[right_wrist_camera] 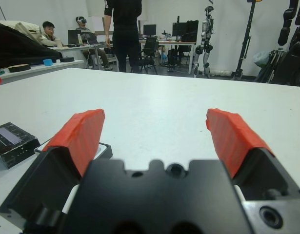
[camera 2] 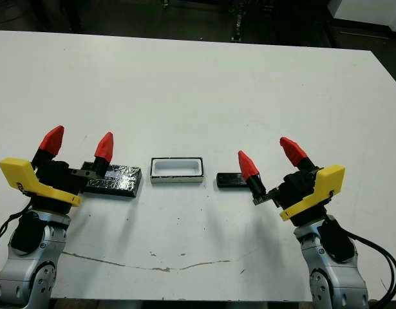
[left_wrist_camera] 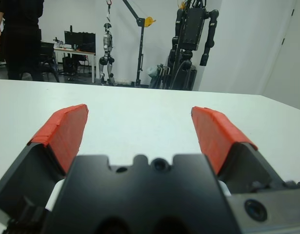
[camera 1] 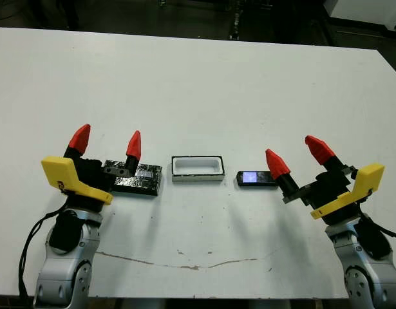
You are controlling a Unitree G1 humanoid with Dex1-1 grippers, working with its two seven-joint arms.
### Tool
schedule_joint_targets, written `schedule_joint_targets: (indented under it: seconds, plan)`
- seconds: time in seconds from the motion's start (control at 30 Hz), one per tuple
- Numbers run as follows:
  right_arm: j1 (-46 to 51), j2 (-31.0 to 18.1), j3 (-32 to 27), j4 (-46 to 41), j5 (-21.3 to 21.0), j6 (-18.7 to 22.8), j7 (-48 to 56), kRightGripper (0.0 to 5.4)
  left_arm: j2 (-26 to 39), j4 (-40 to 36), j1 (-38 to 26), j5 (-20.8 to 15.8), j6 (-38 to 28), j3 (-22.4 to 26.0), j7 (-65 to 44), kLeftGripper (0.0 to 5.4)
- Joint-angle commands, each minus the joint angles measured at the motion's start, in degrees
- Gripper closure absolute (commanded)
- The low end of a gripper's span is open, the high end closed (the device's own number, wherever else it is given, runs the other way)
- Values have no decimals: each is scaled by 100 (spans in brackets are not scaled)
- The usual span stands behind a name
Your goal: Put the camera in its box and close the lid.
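The white-walled box (camera 1: 197, 168) lies open in the middle of the table's near part. The camera (camera 1: 255, 177), a slim black bar with a bluish-white patch, lies just right of it. The glossy black lid (camera 1: 140, 179) lies flat to the left of the box. My left gripper (camera 1: 107, 141) is open over the lid's left end, its right finger rising in front of the lid. My right gripper (camera 1: 299, 156) is open just right of the camera, its nearer finger close to the camera's end. Neither gripper holds anything.
The white table (camera 1: 198, 90) stretches far back behind the three objects. A thin crack-like mark (camera 1: 185, 264) runs near the front edge. Beyond the table, several people (right_wrist_camera: 123, 29) and parked robots (left_wrist_camera: 193, 39) show in the wrist views.
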Motion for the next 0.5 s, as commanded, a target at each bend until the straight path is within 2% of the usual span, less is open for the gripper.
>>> schedule_joint_targets:
  seconds: [0.03, 0.2, 0.37, 0.5]
  plan:
    - [66, -46, -18, 50, 36, -14, 51, 0, -11, 12, 66, 34, 23, -3, 23, 2]
    - [70, -69, -13, 84, 42, 20, 107, 0, -16, 18, 70, -3, 52, 0, 9, 2]
    - [-39, -305, -67, 154, 61, 74, 351, 0, -30, 37, 72, -20, 37, 13, 10, 2]
    - [-551, -897, -322, 371, 152, 179, 767, 0, 3, 48, 77, 80, -16, 9, 16, 2]
